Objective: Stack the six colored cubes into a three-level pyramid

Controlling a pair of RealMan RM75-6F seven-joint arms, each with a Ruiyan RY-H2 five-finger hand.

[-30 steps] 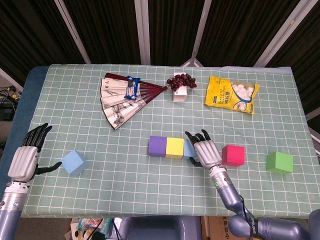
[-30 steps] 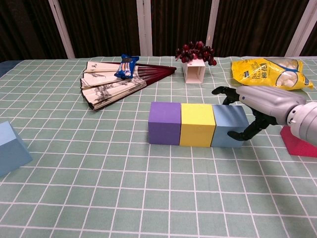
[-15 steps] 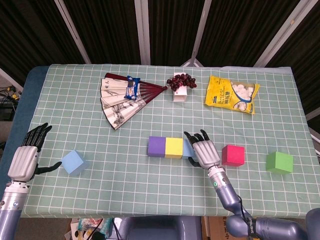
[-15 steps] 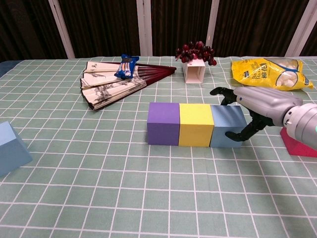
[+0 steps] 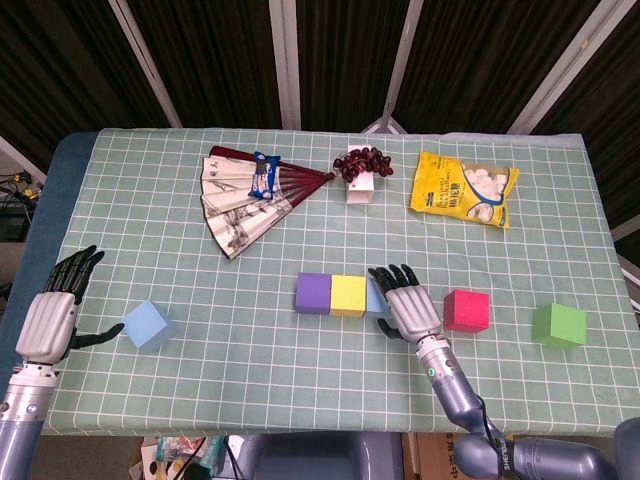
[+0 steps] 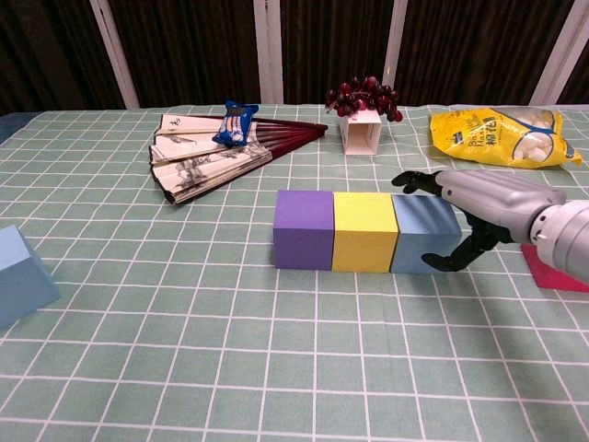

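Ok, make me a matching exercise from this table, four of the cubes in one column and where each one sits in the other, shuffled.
Column one:
1. purple cube
2. yellow cube
3. green cube
4. red cube

Column two:
A. middle of the three-cube row
B. alone, nearest the table's right edge in the head view
C. left end of the row
D. just right of the right hand, apart from the row

Pairs: 1-C, 2-A, 3-B, 4-D
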